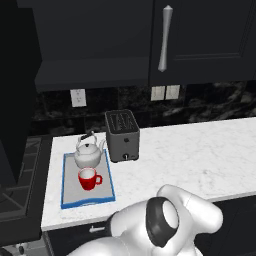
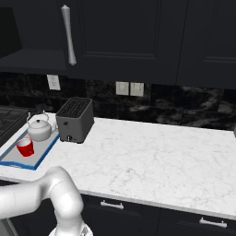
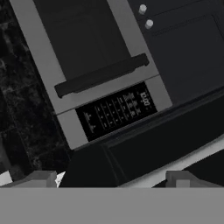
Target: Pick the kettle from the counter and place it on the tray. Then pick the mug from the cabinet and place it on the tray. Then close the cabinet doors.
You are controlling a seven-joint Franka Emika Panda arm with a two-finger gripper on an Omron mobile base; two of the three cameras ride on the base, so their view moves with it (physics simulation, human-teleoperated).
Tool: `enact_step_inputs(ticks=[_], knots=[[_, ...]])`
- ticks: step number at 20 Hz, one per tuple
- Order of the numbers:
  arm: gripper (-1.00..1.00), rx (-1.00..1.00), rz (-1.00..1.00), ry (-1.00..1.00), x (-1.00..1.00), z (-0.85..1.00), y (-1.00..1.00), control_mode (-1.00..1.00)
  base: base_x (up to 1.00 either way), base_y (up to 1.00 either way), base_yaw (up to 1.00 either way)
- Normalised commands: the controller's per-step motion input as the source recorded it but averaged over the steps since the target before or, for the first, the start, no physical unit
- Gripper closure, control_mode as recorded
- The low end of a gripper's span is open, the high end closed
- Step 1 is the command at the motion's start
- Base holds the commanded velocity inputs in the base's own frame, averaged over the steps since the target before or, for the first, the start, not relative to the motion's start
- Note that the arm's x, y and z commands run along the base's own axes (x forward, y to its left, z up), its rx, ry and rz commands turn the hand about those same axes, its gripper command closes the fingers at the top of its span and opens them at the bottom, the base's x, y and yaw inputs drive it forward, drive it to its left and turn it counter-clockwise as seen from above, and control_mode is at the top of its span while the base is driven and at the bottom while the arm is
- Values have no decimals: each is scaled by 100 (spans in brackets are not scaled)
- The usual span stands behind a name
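Left base view: kettle (image 1: 89, 152) and mug (image 1: 88, 178) both sit on the tray (image 1: 67, 196) at the counter (image 1: 200, 155) end, beside the toaster (image 1: 122, 135). Gripper (image 3: 111, 178) jaws are spread, holding nothing. Judged risk: the arm swinging up to a cabinet door (image 1: 200, 40) could clip the toaster; dark cabinetry hides edges.

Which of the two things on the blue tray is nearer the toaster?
The kettle: it sits at the tray's back end, right beside the toaster. The red mug stands in front of it, farther away.
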Motion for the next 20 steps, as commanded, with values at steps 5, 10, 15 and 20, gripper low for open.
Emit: enact_step_inputs(ticks=[5,10,15,20], knots=[[-100,-4,-7,18,29,-2,-17,-100,0,0,0],[-100,-2,-7,9,17,-4,-8,-100,0,0,0],[-100,-2,-4,0,0,-1,0,-100,0,0,0],[-100,-3,-6,0,8,0,-8,-100,0,0,0]])
